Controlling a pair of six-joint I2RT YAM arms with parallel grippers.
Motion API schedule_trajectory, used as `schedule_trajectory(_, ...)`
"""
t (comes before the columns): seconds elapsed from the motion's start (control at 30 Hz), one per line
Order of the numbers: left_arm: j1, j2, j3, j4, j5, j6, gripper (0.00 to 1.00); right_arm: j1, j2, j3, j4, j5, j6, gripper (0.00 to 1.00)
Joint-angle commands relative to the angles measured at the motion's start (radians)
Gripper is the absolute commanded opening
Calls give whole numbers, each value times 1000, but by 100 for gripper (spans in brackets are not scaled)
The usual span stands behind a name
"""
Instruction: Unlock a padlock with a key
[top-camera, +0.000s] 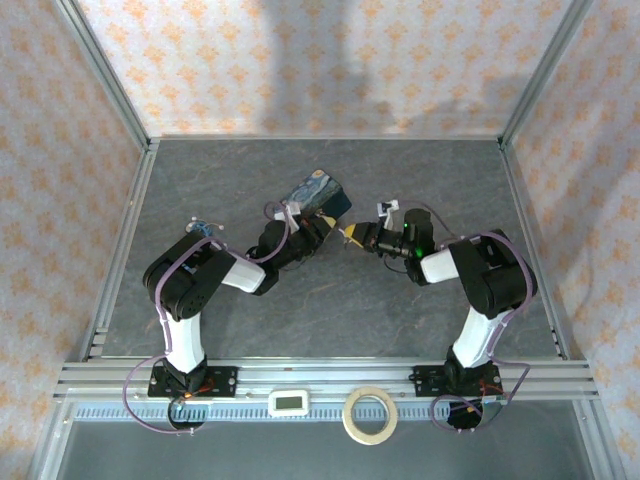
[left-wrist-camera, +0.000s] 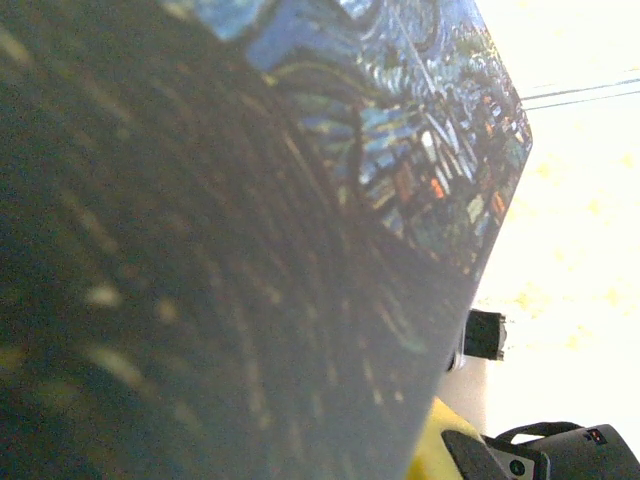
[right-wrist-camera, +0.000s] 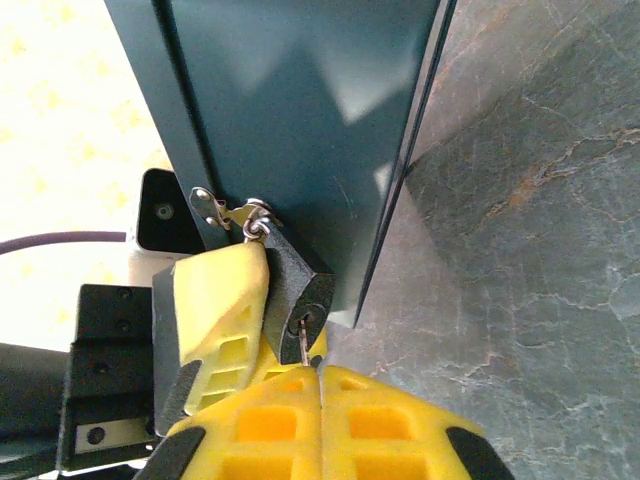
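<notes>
Our right end effector (right-wrist-camera: 320, 388) is pinched closed on the key (right-wrist-camera: 303, 348), its tip at the keyhole of the padlock (right-wrist-camera: 298, 285), which hangs off the tin (right-wrist-camera: 300, 120) mid-scene. We should line the key up square, seat it fully, then twist. The left end effector (top-camera: 305, 232) seems to brace the padlock, but we cannot tell its grip.

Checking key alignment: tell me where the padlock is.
Right wrist view, lower centre: the padlock hangs off the blue tin's latch, directly above the right tool.

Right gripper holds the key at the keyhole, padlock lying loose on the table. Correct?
No: the padlock hangs from the blue tin's hasp, as the right wrist view shows. The right gripper does hold the key at the keyhole.
</notes>
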Motion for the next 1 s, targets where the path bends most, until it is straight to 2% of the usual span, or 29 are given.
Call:
schedule_trajectory(0.0,-38,-30,30,62,219,21,0,3,-8,67,38,28,50,0)
schedule_trajectory(0.17,-24,-27,46,58,284,25,0,-3,-24,102,-94,39,-72,0)
schedule_trajectory(0.4,-10,-42,47,25,301,26,0,-2,-13,71,-10,33,-47,0)
schedule_trajectory(0.57,-4,-52,57,-32,283,25,0,4,-45,45,18,38,-47,0)
schedule_trajectory(0.73,2,-54,67,-49,271,4,0,36,-94,9,11,51,-130,0)
schedule_trajectory(0.83,2,-54,74,-57,268,-15,0,38,-118,-10,-4,91,-137,0)
schedule_trajectory(0.97,0,-71,67,-93,204,-22,0,54,-144,-44,2,167,-72,0)
